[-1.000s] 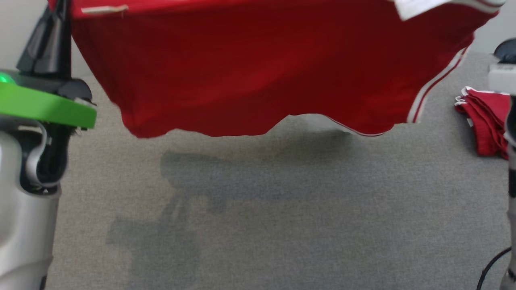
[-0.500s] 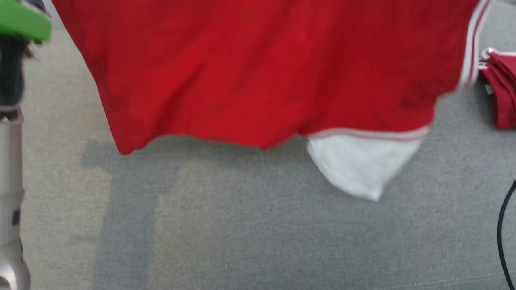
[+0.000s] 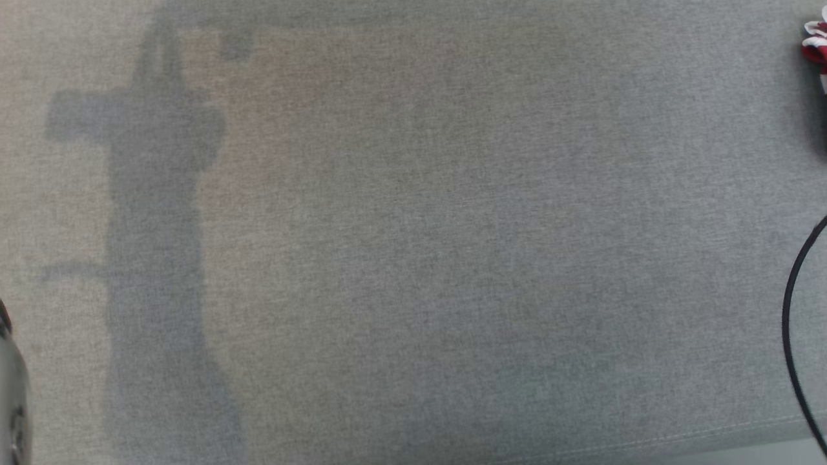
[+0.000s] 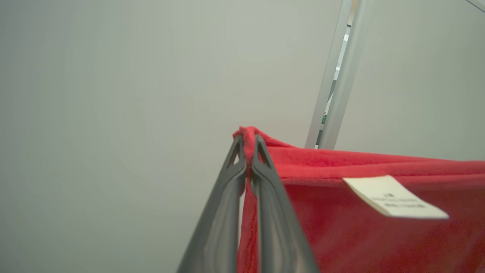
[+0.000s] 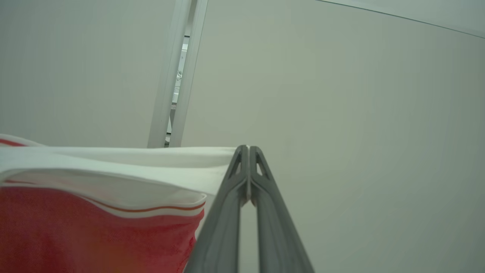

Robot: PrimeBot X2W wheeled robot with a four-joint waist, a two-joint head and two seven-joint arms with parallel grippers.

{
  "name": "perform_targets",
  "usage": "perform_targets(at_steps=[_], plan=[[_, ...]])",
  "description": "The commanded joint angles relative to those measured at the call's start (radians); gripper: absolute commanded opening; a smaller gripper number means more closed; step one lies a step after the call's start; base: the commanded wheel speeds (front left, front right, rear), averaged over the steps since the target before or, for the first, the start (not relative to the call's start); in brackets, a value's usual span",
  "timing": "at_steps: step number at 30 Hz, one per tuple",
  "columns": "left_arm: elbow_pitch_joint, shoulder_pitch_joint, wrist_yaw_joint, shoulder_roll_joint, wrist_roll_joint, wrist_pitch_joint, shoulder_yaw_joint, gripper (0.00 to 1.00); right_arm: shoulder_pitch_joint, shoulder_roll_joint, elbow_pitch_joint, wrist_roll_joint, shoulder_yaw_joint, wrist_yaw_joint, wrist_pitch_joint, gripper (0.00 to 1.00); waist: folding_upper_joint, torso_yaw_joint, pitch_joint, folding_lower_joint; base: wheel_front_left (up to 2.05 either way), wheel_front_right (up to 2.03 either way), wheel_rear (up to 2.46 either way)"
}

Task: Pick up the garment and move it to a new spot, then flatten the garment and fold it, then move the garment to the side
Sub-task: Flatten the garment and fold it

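So the garment (image 4: 360, 235) is up in the air, strung between the two grippers.

Left wrist view: the left gripper (image 4: 248, 141) has its jaws pinched tight on a bunched red corner, with a little nub of cloth poking out past the tips. From there the red cloth runs off to the right of that view with a folded-over top edge. A white label (image 4: 394, 197) with tiny print I can't read sits just under that edge. Behind it all there's a plain pale wall (image 4: 113, 94) and a slim grey post (image 4: 341, 76).

Right wrist view: the right gripper (image 5: 248, 148) has its jaws pressed together on the white trim of the garment (image 5: 94, 235), right at the tips. The trim is a wide white band with a thin red stripe, and below it the cloth goes red. It stretches off to the left of that view. Same sort of pale wall and post (image 5: 176, 72) in the back.

Head view looks down on a grey fabric surface (image 3: 413, 258) with soft dark shadows (image 3: 155, 194) down its left part. A small pile of red and white cloth (image 3: 815, 42) sits at the top right corner, and a black cable (image 3: 789, 303) curves along the right edge. How high the garment hangs over that surface, I can't tell.
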Motion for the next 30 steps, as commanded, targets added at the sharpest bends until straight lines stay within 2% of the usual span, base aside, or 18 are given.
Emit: perform_targets(at_steps=[1, 6, 10, 16, 20, 30], plan=[[0.031, 0.066, 0.002, 0.016, -0.002, -0.012, 0.011, 0.00, 0.065, -0.021, 0.003, 0.017, -0.014, -0.006, -0.006, 0.00, 0.0000, -0.004, -0.012, -0.0001, 0.00, 0.00, 0.00], [0.096, 0.287, -0.009, -0.005, -0.034, -0.039, 0.032, 0.00, 0.316, 0.001, -0.057, 0.087, -0.004, -0.008, -0.008, 0.00, 0.0000, -0.013, -0.044, -0.0001, 0.00, 0.00, 0.00], [0.122, 0.533, -0.014, -0.069, -0.058, -0.046, 0.099, 0.00, 0.599, 0.041, -0.112, 0.156, 0.011, -0.008, -0.008, 0.00, 0.0000, -0.017, -0.081, -0.0001, 0.00, 0.00, 0.00], [0.091, 0.838, -0.022, -0.196, 0.017, -0.046, 0.159, 0.00, 0.967, 0.093, -0.164, 0.220, 0.045, -0.007, -0.008, 0.00, 0.0000, -0.008, -0.152, -0.0001, 0.00, 0.00, 0.00], [0.049, 0.987, -0.023, -0.253, 0.062, -0.044, 0.188, 0.00, 1.139, 0.108, -0.181, 0.252, 0.060, -0.005, -0.008, 0.00, 0.0000, -0.002, -0.216, -0.0001, 0.00, 0.00, 0.00], [-0.065, 1.229, -0.023, -0.290, 0.088, -0.045, 0.230, 0.00, 1.417, 0.108, -0.202, 0.302, 0.097, -0.005, -0.008, 0.00, 0.0000, 0.015, -0.351, -0.0001, 0.00, 0.00, 0.00]])
